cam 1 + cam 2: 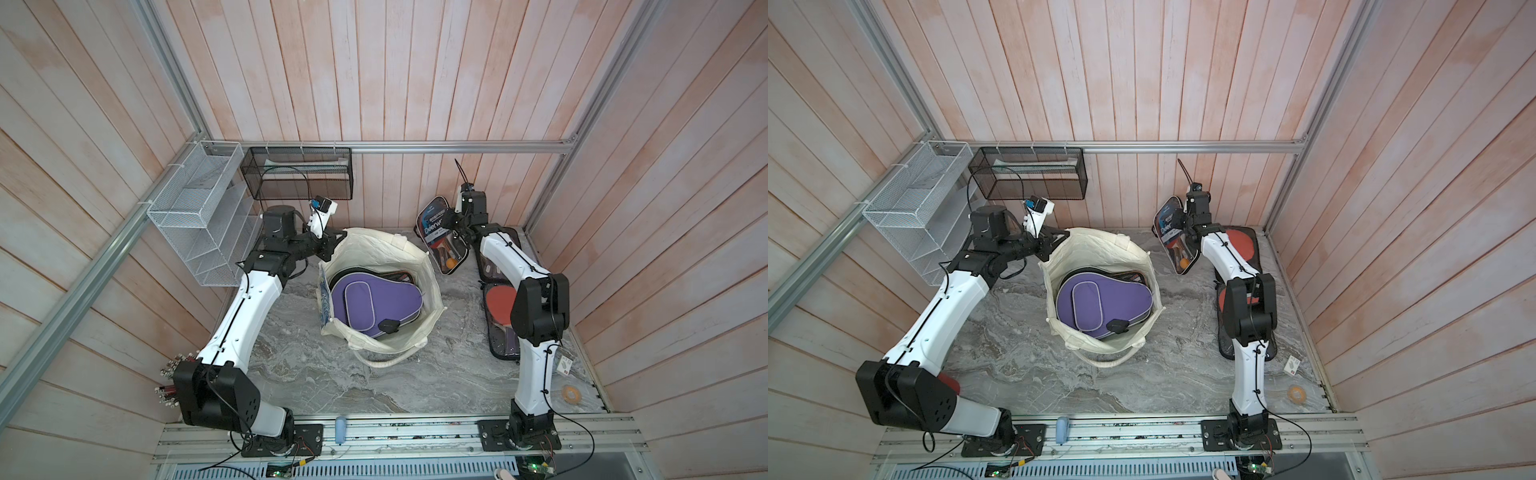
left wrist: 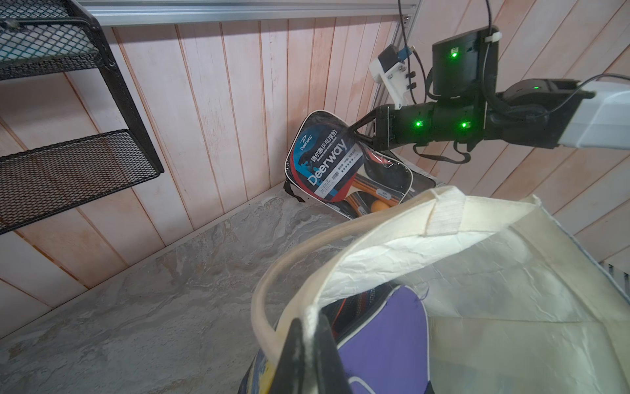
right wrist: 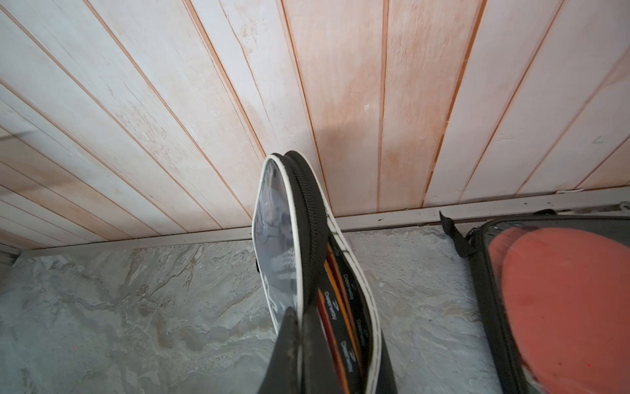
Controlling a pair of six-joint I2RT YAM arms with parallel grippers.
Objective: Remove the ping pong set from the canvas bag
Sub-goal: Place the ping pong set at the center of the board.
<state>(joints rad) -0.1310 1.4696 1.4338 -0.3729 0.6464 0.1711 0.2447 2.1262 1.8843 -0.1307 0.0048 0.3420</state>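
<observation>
Two robot arms work over one grey marbled surface. One cream canvas bag stands open at centre. The left pincer pinches the bag's rim at 11 o'clock, beside a rope handle. Inside the bag lies one purple paddle case over a darker case. The right pincer is clamped on one Deerway ping pong set, held tilted outside the bag at 1 o'clock. Two red paddle faces show in black cases lying at 3 o'clock. Two wire wall baskets hang at 10 o'clock: one white basket, one black basket.
</observation>
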